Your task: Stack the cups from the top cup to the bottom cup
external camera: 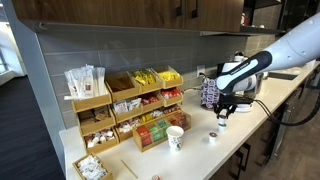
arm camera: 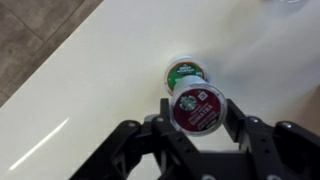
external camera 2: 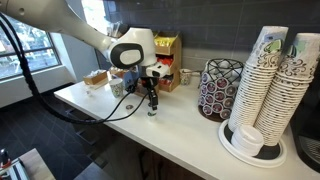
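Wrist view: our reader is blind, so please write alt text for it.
The gripper holds a small cup with a dark red lid, partly overlapping a second, green-lidded cup on a pale countertop.

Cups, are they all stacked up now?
Not yet. Done: the red-lid cup is stacked on the green-lid cup. In hand: the fingers look closed on the red-lid cup in the wrist view. Left: it has to come off the green-lid cup right beneath it. In an exterior view, what looks like another small cup stands apart on the counter.
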Robot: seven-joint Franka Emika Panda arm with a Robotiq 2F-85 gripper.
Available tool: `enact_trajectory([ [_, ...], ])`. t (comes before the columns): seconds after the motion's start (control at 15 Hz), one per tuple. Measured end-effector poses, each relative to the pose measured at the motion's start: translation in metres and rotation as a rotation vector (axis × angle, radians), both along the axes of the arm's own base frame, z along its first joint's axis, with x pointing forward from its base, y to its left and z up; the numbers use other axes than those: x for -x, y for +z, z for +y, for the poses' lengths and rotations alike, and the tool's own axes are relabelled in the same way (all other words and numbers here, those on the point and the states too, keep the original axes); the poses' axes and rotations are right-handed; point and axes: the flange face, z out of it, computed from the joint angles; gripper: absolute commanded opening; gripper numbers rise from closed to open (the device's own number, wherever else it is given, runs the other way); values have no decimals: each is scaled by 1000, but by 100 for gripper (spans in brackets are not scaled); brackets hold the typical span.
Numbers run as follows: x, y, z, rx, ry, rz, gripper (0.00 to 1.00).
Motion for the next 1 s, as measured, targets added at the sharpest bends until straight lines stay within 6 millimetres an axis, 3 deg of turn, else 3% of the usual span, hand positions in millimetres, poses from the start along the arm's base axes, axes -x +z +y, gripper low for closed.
enact_trajectory([
  [0.4, 6, 28, 17, -3, 102, -11, 29],
  [0.67, 18, 38, 50, -10, 299, 11, 29],
  [1.0, 32, 31, 95, -13, 554, 43, 29],
])
